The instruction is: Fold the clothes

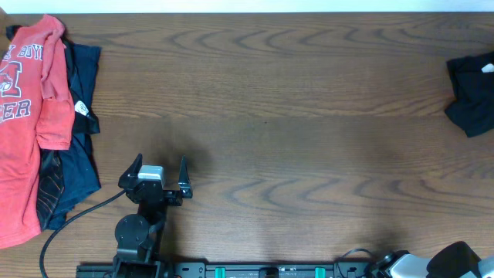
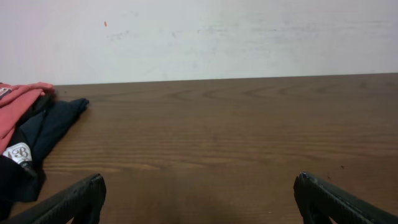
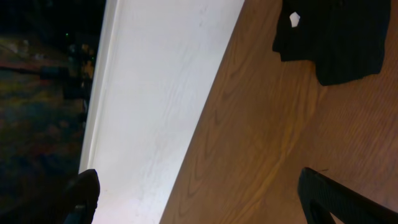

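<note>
Table (image 1: 293, 116): wood, clothes heaped at both ends, none folded yet
Orange-red T-shirt (image 1: 23, 123) far left, overlapping navy garment (image 1: 81, 154), both crumpled
Black shirt (image 1: 472, 93) bunched at right edge
Left claw (image 1: 160, 176) low at front edge, spread wide, empty, set for next grab
Right claw (image 3: 198, 180) wide too, gripping nothing, seemingly aimed toward black shirt

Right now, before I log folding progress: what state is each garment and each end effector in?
orange-red T-shirt: unfolded, rumpled, lying partly over the navy garment.
navy garment: unfolded, partly covered.
black shirt: crumpled heap at the far right, not gripped.
left end effector: open, empty, above the table.
right end effector: open, empty.
</note>
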Robot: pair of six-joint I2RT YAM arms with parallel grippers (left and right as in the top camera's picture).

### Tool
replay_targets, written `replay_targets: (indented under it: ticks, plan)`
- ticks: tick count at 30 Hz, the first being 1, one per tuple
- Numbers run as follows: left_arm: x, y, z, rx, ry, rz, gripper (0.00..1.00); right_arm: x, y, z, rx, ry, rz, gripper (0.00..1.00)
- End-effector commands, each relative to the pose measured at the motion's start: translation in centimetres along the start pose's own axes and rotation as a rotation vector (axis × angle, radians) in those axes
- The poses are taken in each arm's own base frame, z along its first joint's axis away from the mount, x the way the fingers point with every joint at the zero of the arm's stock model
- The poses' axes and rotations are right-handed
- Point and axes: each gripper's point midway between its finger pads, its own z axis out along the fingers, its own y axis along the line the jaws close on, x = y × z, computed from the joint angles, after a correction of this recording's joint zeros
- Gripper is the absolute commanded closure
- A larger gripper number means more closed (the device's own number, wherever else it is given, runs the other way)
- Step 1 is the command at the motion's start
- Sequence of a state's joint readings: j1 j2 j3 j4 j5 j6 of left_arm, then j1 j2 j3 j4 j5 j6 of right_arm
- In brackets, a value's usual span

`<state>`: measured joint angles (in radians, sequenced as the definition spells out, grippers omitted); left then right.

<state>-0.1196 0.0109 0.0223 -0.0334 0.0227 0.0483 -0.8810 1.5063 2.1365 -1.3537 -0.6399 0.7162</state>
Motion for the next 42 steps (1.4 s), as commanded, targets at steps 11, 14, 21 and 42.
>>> replay_targets:
  ticks: [11,14,21,42]
  plan:
    - [1.7,0.3,0.1,-0.017,0.050,-0.007,0.02,0.0,0.0,0.1,-0.004,0.009,0.010,0.01]
    - [1.7,0.3,0.1,-0.017,0.050,-0.007,0.02,0.1,0.0,0.1,-0.004,0.009,0.010,0.01]
    - [1.7,0.3,0.1,-0.017,0.050,-0.007,0.02,-0.2,-0.2,0.1,0.007,-0.004,0.008,0.01]
    - [1.7,0.3,0.1,-0.017,0.050,-0.007,0.02,13.4,7.9,11.9,-0.081,0.200,-1.426,0.01]
